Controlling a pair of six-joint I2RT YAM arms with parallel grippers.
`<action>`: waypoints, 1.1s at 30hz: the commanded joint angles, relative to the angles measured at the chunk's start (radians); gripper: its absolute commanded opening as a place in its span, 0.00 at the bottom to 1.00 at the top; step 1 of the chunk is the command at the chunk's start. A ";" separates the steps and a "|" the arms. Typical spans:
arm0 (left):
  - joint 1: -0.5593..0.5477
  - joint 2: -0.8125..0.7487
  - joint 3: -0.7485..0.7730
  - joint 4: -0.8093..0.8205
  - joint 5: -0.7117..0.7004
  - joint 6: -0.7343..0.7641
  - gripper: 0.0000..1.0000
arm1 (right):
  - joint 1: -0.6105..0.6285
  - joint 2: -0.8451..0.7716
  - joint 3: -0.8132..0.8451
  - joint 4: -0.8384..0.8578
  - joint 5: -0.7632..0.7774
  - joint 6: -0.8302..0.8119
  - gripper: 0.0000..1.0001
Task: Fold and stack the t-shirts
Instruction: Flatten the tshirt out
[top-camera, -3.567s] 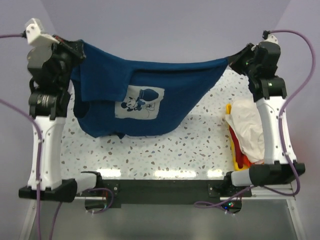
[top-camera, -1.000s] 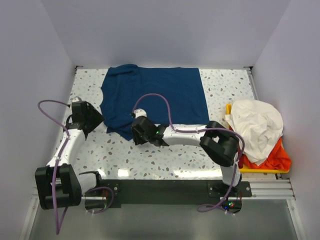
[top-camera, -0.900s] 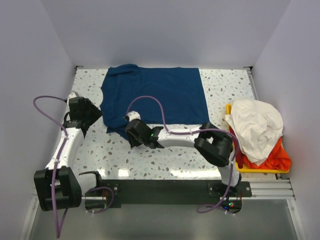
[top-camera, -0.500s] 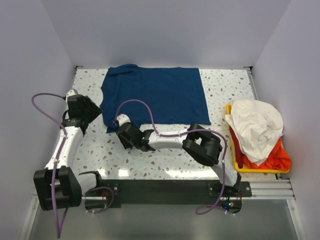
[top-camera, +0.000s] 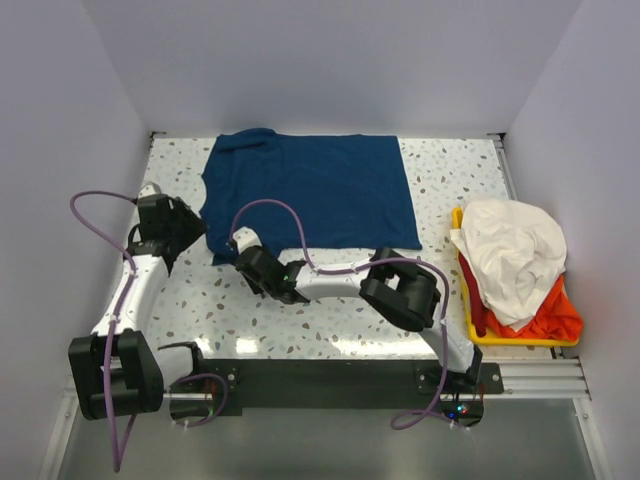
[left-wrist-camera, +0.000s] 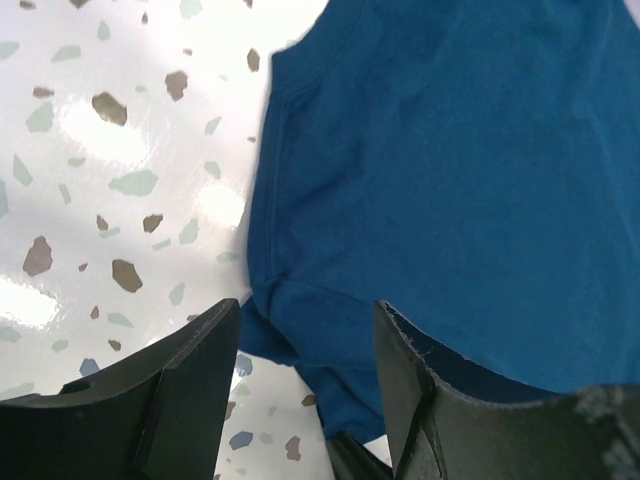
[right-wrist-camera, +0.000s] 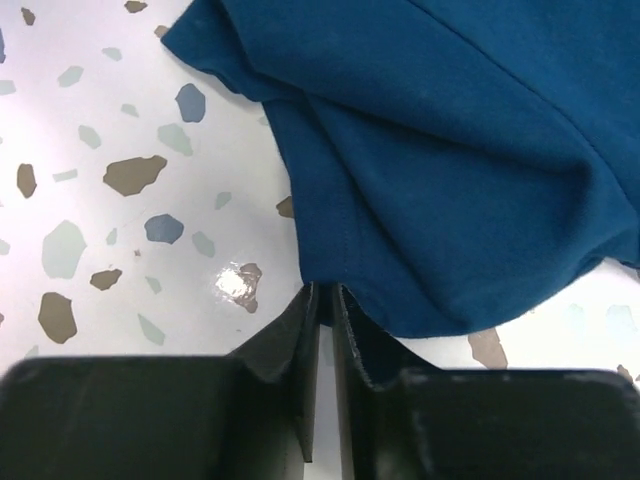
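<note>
The navy t-shirt (top-camera: 320, 190) lies flat by the desk's (top-camera: 300, 312) far edge, long axis left-right, its near-left corner just ahead of the left gripper (left-wrist-camera: 305, 335), spread wide and empty, and touching the right gripper (right-wrist-camera: 320, 300), closed to a slit, seemingly pinching the hem.

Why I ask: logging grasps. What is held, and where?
Left gripper open, holding nothing. Right gripper shut at the navy t-shirt hem; pinch unclear.
</note>
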 joint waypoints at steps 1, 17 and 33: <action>0.007 -0.002 -0.044 0.050 0.028 0.007 0.60 | 0.004 -0.027 -0.050 0.003 0.050 0.011 0.12; -0.017 -0.022 -0.240 0.091 0.097 -0.020 0.58 | -0.025 -0.243 -0.274 -0.114 -0.057 0.007 0.00; -0.166 -0.149 -0.395 0.091 0.084 -0.062 0.53 | -0.118 -0.339 -0.384 -0.101 -0.226 0.003 0.02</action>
